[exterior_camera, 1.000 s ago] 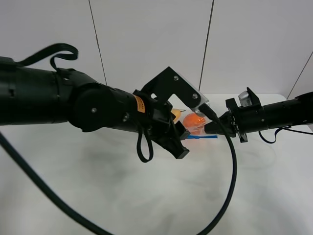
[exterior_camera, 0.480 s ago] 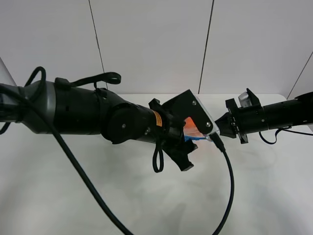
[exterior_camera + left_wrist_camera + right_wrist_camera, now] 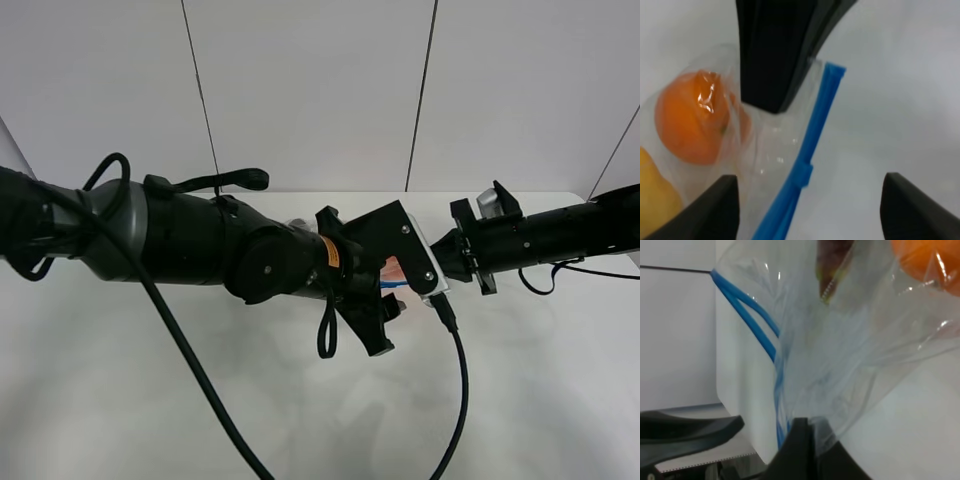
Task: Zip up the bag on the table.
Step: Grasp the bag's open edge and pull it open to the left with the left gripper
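The clear bag [image 3: 770, 150] lies on the white table [image 3: 560, 380], mostly hidden under my left arm in the high view, where only an orange patch of it [image 3: 393, 272] shows. An orange [image 3: 687, 120] and a yellow pear [image 3: 652, 200] show through it. Its blue zipper strip [image 3: 817, 115] has a slider [image 3: 802, 175]. My left gripper [image 3: 810, 210] is open, its fingertips [image 3: 715, 210] on either side of the strip. My right gripper [image 3: 802, 445] is shut on the bag's edge near the strip's end. In the right wrist view the two blue tracks [image 3: 747, 305] part further along, and the eggplant [image 3: 832, 260] shows.
My left arm [image 3: 200, 250] and its cable [image 3: 460, 380] cross the middle of the table. My right arm [image 3: 550, 235] reaches in from the right. A white wall with dark seams stands behind the table's far edge [image 3: 300, 192].
My left gripper has swung down and to the right over the bag, hiding most of it in the high view. My right gripper has shifted slightly left, still holding the bag.
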### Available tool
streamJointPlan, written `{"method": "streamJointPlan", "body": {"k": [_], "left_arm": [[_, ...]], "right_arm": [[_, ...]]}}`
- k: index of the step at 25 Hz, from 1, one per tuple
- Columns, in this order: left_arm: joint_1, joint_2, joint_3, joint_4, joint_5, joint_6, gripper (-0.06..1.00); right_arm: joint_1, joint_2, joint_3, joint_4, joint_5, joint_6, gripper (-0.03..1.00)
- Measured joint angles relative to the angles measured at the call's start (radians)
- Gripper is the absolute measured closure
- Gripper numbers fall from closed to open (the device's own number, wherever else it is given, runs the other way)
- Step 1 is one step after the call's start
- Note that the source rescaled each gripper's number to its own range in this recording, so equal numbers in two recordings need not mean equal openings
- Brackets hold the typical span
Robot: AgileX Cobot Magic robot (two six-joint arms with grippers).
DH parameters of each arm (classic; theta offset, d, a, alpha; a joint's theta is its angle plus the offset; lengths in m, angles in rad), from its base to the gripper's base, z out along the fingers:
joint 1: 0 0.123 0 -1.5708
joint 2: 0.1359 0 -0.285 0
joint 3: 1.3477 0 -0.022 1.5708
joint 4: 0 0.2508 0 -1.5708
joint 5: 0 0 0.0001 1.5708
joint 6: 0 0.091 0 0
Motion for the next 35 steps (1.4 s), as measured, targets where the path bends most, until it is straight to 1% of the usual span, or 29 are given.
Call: {"method": "streamJointPlan", "body": {"k": [4,13,14,17,19,24,29,35], "left_arm": [[0.0,0.011,-0.01,0.0,-0.036,0.009,0.05],[0.0,0.047,-0.025,0.0,-0.04,0.028,0.06],[0.0,0.047,-0.025,0.0,-0.049,0.029,0.06],[0.0,0.047,-0.025,0.0,-0.066,0.031,0.13],[0.001,0.047,-0.025,0.0,-0.07,0.042,0.15],[0.004,0.047,-0.025,0.0,-0.072,0.07,0.17],[0.023,0.047,-0.025,0.0,-0.072,0.091,0.17],[0.031,0.047,-0.025,0.0,-0.049,0.094,0.18]], "right_arm": [[0.014,0.0,0.0,0.008,-0.001,0.0,0.97],[0.017,0.0,0.0,0.022,0.0,0.0,0.97],[0.017,0.0,0.0,0.022,0.0,0.0,0.97],[0.017,0.0,0.0,0.023,0.002,0.0,0.97],[0.017,0.0,0.0,0.024,0.009,0.0,0.97],[0.017,0.0,0.0,0.038,0.025,0.001,0.97],[0.017,0.0,0.0,0.039,0.034,0.001,0.97],[0.017,0.0,0.0,0.039,0.037,0.001,0.97]]}}
